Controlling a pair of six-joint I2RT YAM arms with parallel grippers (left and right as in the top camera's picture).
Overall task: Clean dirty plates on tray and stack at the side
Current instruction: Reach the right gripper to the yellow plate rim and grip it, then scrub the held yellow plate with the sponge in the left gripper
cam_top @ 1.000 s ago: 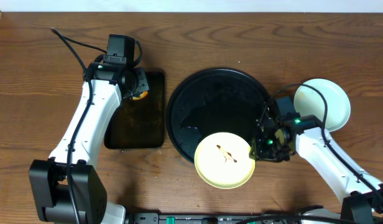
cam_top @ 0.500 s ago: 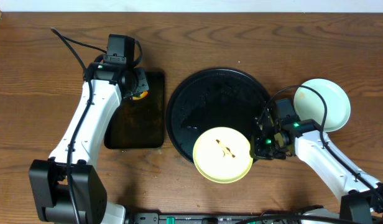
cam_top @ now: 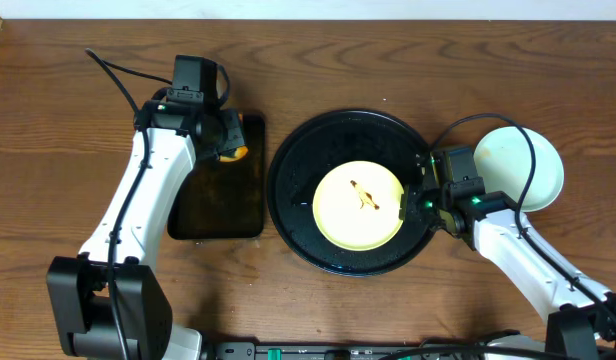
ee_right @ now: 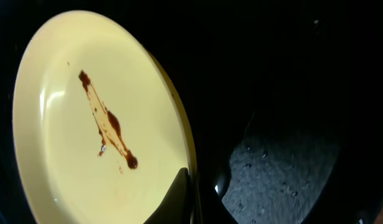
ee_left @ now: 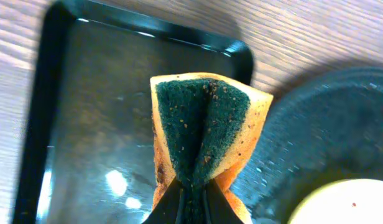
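Over the tray's right side, the right gripper [cam_top: 406, 205] pinches a streaked yellow plate's [cam_top: 359, 204] rim; left of the tray, the left gripper [ee_left: 190, 199] pinches a sponge [ee_left: 204, 130].

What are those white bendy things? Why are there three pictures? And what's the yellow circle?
The white bendy things are two robot arms, each ending in a two-finger gripper. One picture looks down from above the table. The other two come from little cameras on the arms' wrists. On the wooden table sits a big round black tray. Within its rim is a yellow plate, dirty with a brown streak. The right gripper pinches that plate's edge. The left gripper squeezes a sponge above a smaller rectangular black tray. A pale green plate rests off to the side.
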